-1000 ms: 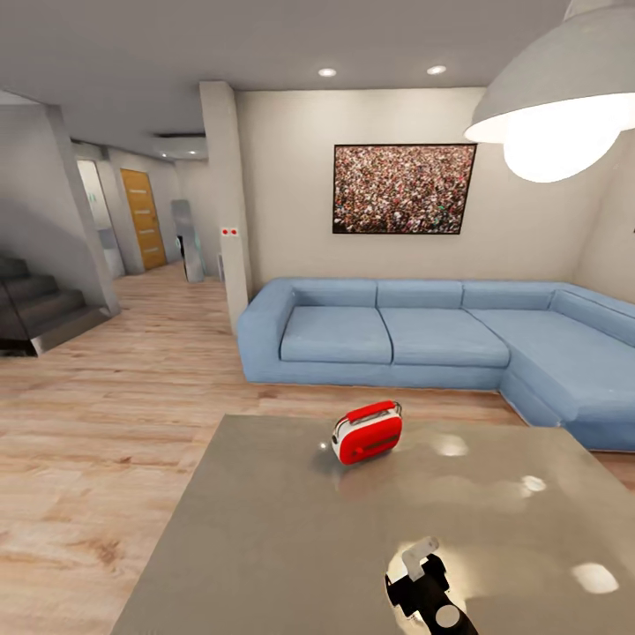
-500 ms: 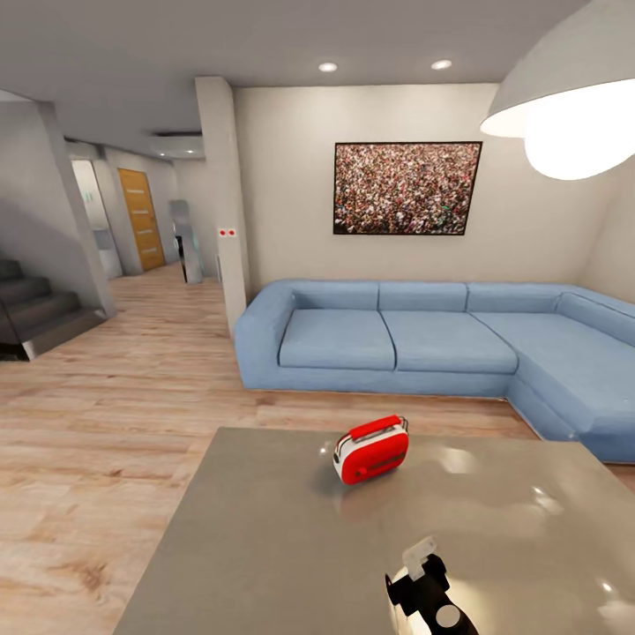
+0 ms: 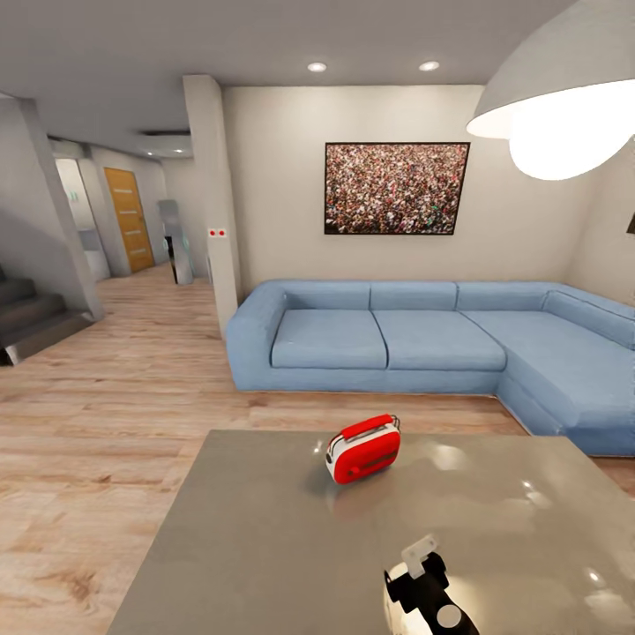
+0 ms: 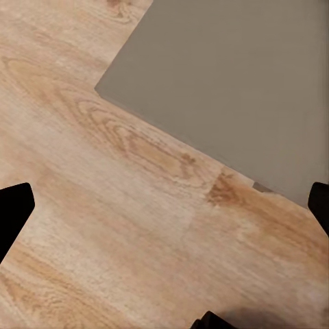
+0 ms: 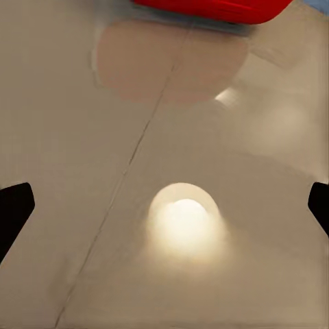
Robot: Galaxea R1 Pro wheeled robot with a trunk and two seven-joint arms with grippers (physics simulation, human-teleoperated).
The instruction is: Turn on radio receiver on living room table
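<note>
On the large, low, glossy grey bench (image 3: pixel 291 547) in the living room, the small red radio receiver with rounded corners and white edge trim (image 3: pixel 363 450) stands upright toward the far half of the top, its thin handle on top and one end turned toward the robot. It sits well clear of every edge, which probably suits a press from above or from the near side. Beyond it runs the blue corner sofa (image 3: pixel 423 339), with a framed crowd picture (image 3: pixel 396 188) on the beige wall and a white pendant lamp (image 3: pixel 564 97) hanging at the upper right.

The right gripper (image 3: pixel 423 586) hovers low over the near part of the bench, short of the radio and a little to its right, the black wrist pointing forward. In the right wrist view the dark fingertips (image 5: pixel 14 209) sit at opposite edges, so the jaws are spread wide, and the radio's red base (image 5: pixel 212 8) lies just ahead across bare tabletop and a lamp reflection.

The left gripper (image 4: pixel 164 212) hangs outside the bench, over the light wood plank floor (image 4: pixel 103 205) beside the bench's corner, its jaws likewise wide apart and empty. That arm seems parked out of the way.
</note>
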